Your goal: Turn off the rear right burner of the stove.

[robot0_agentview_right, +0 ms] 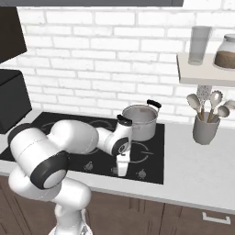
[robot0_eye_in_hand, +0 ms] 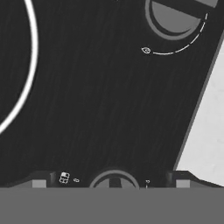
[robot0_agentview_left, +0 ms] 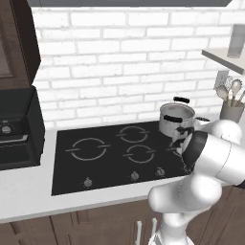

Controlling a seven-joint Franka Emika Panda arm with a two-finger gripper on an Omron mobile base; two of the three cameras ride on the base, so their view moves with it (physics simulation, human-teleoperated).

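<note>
The wide flat black glass stove (robot0_agentview_left: 110, 155) is set into the white desk (robot0_agentview_right: 197, 174), with its row of small round grey knobs (robot0_agentview_left: 134, 176) along the front edge, where they can be reached from the robot's side. On the rear right burner a lidless steel pot with black handles (robot0_agentview_right: 140, 120) is seen standing, which suggests why that burner is the one to be switched off. A grey crock of wooden utensils (robot0_agentview_right: 205, 127) is kept on the desk well to the right of the stove, clear of the work.

The gripper (robot0_agentview_right: 121, 170) is pointed straight down over the front right part of the stove, just above the knob row. In the hand view the two dark fingertips (robot0_eye_in_hand: 38, 180) are seen well apart, so the jaws are judged to be spread wide and holding nothing. A small round knob (robot0_eye_in_hand: 114, 179) lies midway between them at the bottom of that view, directly below the hand, apparently so that the jaws may close around it. A second knob (robot0_eye_in_hand: 173, 17) is seen further along the row, near the stove's edge where the desk begins. Which of the two governs the rear right burner cannot be told with certainty; the tiny mark beside the nearer knob is too small to read.
</note>
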